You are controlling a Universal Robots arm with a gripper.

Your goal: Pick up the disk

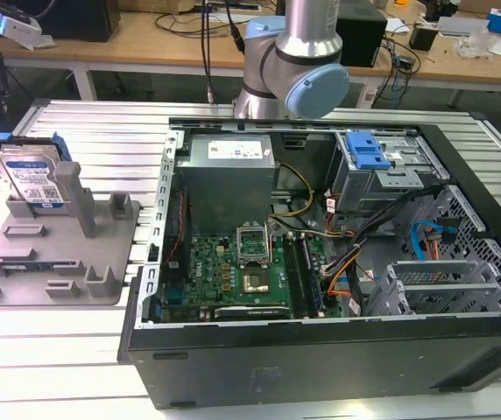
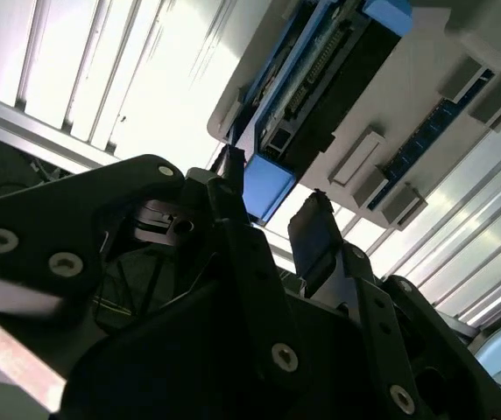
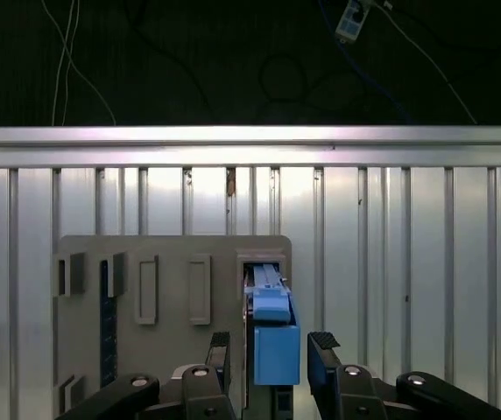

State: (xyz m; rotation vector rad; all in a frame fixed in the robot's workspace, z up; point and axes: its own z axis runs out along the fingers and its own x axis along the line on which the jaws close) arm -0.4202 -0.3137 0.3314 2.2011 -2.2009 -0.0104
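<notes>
Disk (image 3: 269, 296) edge-on in holder (image 3: 172, 258), near end cut off inside spread gripper (image 3: 271, 339)

Open computer case (image 1: 277, 367) beside grey slotted holder (image 1: 67, 251).

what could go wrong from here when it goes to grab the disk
1. In the first wrist view the open pincer straddles the disk at its blue rail. The gaps look uneven, so closing may shove the disk sideways, or catch only plastic and slip.
2. The disk stands upright in a slot of the grey holder. A tilted pull could bind it and drag the holder along.
</notes>
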